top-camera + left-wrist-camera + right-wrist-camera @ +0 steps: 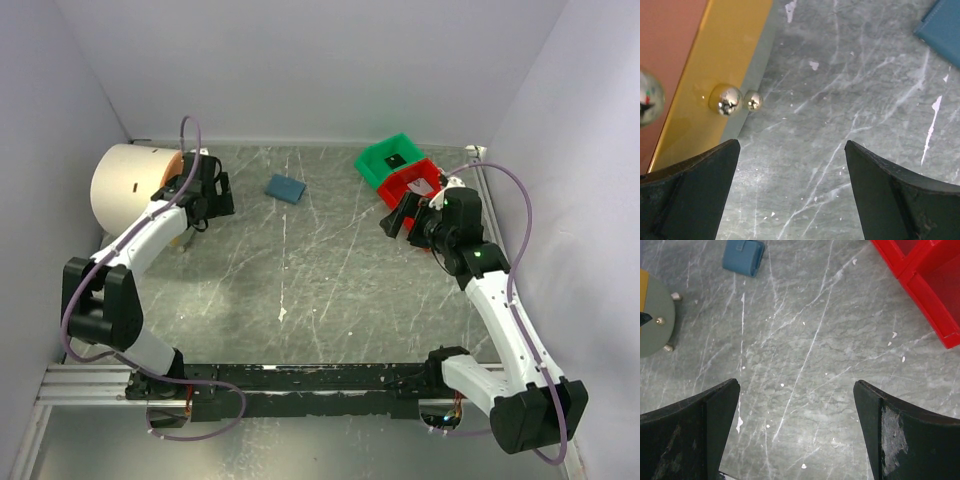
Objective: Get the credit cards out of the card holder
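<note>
Wide, empty jaws on left gripper [791, 144] and right gripper [796, 383].

Card holder [286, 188]: folded shut, so its inside is hidden; only one corner shows in the left wrist view, and the right wrist view clips its far edge. Red bin [925, 285]: cut off by the top and right edges of the right wrist view. From above, its near wall sits partly behind the right gripper [395, 220], and the dark item in the green bin [375, 165] is too small to name. Shiny ball [647, 97]: blurred and half out of the left wrist view.
</note>
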Controlling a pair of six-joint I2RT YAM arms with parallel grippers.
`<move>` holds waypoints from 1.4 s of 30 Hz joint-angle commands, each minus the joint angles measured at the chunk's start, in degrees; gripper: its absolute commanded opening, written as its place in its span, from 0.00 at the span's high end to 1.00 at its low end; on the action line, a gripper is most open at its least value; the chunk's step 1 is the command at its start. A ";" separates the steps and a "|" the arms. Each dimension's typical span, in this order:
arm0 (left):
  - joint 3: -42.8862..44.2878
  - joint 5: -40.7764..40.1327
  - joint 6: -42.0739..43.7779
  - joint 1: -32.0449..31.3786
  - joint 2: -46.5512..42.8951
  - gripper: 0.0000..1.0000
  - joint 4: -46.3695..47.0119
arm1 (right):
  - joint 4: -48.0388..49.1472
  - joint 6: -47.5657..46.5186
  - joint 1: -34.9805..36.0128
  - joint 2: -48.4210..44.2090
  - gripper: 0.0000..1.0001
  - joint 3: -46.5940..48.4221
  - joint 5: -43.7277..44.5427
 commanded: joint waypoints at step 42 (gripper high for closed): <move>-23.97 25.76 5.72 4.20 -37.13 0.01 3.34 | 1.12 -1.04 12.56 51.66 0.12 36.63 -3.54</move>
